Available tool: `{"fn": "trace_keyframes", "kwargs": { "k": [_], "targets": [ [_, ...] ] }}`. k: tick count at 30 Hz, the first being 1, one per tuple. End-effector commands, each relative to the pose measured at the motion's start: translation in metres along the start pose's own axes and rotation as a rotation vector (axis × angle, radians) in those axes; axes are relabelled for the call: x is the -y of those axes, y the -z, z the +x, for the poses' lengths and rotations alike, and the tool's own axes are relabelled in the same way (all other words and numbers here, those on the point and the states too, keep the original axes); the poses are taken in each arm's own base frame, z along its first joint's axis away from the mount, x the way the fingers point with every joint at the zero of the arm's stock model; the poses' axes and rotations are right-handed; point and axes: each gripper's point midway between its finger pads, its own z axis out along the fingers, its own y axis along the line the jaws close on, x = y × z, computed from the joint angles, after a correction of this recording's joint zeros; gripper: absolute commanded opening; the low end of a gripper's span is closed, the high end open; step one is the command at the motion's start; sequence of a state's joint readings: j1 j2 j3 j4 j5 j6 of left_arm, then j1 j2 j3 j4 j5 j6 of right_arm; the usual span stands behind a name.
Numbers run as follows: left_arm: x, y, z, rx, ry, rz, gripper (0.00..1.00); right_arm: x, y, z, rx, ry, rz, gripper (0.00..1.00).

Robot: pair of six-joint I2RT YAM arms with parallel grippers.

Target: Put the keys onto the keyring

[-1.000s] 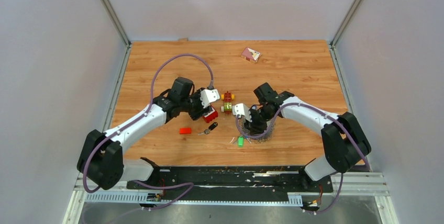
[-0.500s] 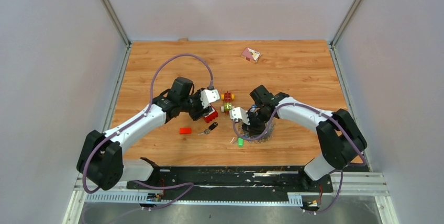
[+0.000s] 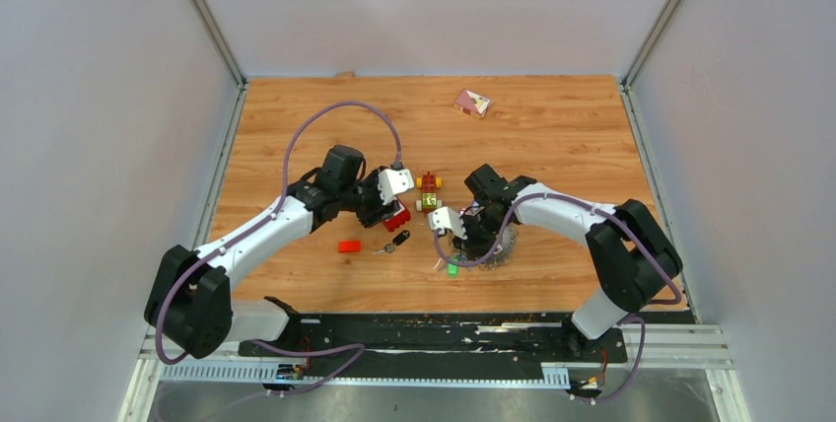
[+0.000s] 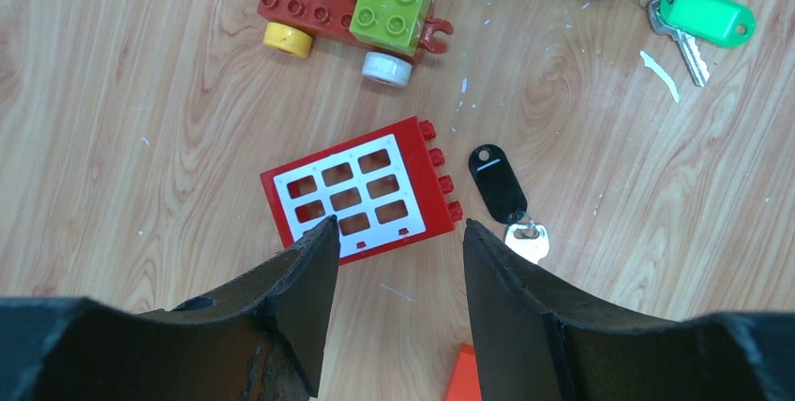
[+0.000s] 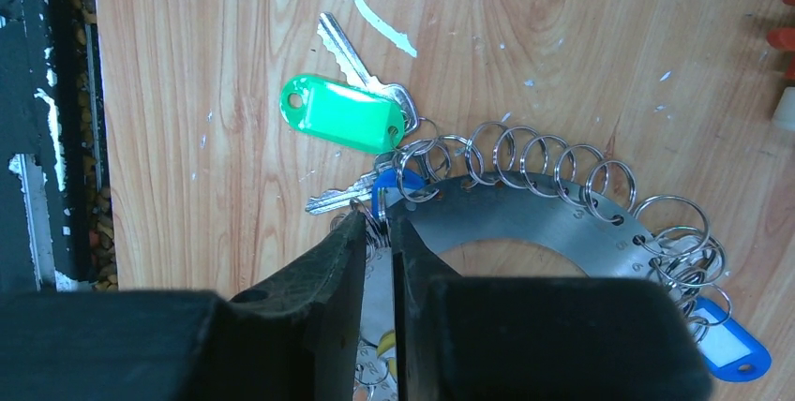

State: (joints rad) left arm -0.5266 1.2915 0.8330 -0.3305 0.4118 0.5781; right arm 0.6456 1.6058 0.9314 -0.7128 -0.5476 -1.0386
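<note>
The keyring is a flat grey metal ring rimmed with small split rings; it lies at centre right in the top view. My right gripper is slightly open over its rim, not yet closed. A green-tagged key and a blue-tagged key lie at the rim just beyond the fingertips. Another blue tag hangs at the ring's far side. A black-headed key lies loose on the wood. My left gripper is open and empty above it, the key beside the right finger.
A red window brick lies under the left fingertips. A toy car of red, yellow and green bricks stands beyond it. An orange-red brick lies near the black key. A pink card lies at the back.
My right gripper has shifted a little left and nearer along the keyring's rim. The left arm and the loose black key have not moved.
</note>
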Motion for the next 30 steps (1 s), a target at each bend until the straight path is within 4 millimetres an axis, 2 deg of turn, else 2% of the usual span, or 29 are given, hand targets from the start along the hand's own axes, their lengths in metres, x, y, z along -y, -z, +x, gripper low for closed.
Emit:
{"fn": "trace_keyframes", "kwargs": {
  "k": [1, 4, 19, 25, 30],
  "targets": [
    [-0.001, 0.006, -0.01, 0.038, -0.022, -0.001, 0.59, 0.014, 0.001, -0.013, 0.022, 0.042, 0.031, 0.15],
    [0.0, 0.006, -0.009, 0.039, -0.022, 0.003, 0.59, 0.013, 0.003, -0.015, 0.022, 0.042, 0.026, 0.11],
    [0.002, 0.006, -0.01, 0.04, -0.023, 0.014, 0.59, -0.001, 0.021, -0.032, 0.07, 0.038, -0.012, 0.1],
    [0.002, 0.007, -0.01, 0.041, -0.023, 0.015, 0.59, 0.007, 0.019, -0.033, 0.081, 0.031, 0.012, 0.12],
    [0.001, 0.007, -0.01, 0.039, -0.023, 0.012, 0.59, 0.008, 0.011, -0.027, 0.065, 0.027, 0.004, 0.13]
  ]
}}
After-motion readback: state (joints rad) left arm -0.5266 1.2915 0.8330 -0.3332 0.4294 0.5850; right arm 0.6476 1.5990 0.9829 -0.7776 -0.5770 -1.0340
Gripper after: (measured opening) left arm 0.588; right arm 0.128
